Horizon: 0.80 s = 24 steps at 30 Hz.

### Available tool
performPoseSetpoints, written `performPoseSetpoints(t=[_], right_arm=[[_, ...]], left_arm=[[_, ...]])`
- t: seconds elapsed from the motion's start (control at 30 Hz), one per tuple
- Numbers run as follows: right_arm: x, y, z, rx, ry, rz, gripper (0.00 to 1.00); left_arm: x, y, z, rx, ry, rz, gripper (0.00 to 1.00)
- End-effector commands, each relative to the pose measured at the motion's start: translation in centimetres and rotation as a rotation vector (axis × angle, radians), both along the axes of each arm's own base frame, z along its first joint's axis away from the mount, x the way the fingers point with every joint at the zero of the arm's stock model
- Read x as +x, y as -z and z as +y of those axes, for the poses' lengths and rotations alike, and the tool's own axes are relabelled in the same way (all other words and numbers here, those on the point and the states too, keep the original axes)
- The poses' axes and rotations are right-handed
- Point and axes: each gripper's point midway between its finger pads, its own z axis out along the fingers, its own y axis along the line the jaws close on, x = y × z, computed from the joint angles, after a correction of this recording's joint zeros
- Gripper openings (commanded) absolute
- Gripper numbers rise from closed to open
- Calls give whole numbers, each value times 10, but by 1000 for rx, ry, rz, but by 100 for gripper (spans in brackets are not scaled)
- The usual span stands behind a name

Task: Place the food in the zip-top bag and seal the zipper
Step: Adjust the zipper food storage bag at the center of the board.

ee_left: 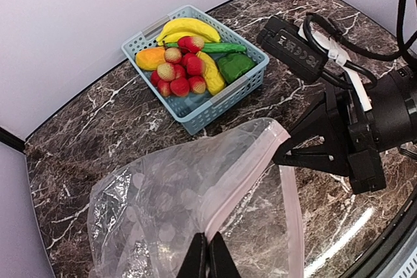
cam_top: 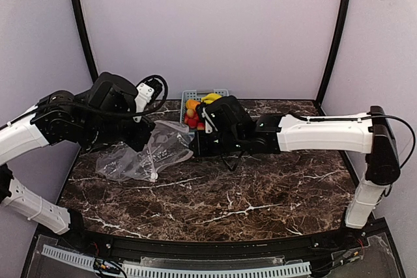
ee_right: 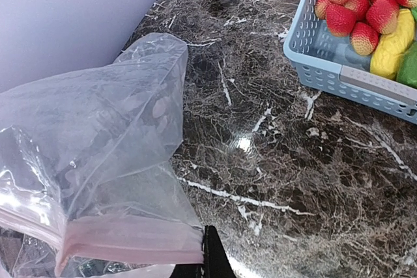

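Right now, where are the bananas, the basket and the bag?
bananas [ee_left: 189,27], left wrist view, top banana's middle.
basket [ee_left: 215,112], left wrist view, near wall.
bag [ee_left: 156,200], left wrist view, clear side.

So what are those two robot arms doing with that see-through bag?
Each arm is pinching the mouth of the clear zip-top bag. The left gripper and the right gripper are both shut on its pinkish zipper, holding that edge up. The toy fruit and vegetables all sit in the light-blue basket behind it; none shows in the bag.
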Motion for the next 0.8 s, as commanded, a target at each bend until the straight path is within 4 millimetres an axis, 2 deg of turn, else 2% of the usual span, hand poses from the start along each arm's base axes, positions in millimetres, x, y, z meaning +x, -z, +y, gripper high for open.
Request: performPoseSetpoints(t=[0.0, 0.13, 0.23, 0.37, 0.53, 0.67, 0.77], right_arm=[[14, 9, 10, -11, -35, 8, 0], [20, 23, 8, -26, -30, 37, 0], [17, 31, 8, -22, -50, 76, 0], [15, 37, 8, -29, -59, 94, 2], [10, 32, 3, -28, -64, 104, 16], [4, 25, -4, -16, -70, 109, 26], [-6, 12, -4, 7, -107, 110, 36]], left_arm=[[3, 16, 27, -11, -38, 49, 1], [11, 41, 35, -101, -46, 133, 1], [10, 50, 21, -159, 8, 175, 1], [12, 80, 13, -128, 28, 244, 1], [13, 113, 9, -153, 17, 321, 1], [16, 121, 10, -181, 3, 336, 1], [18, 120, 5, -233, 23, 367, 1]])
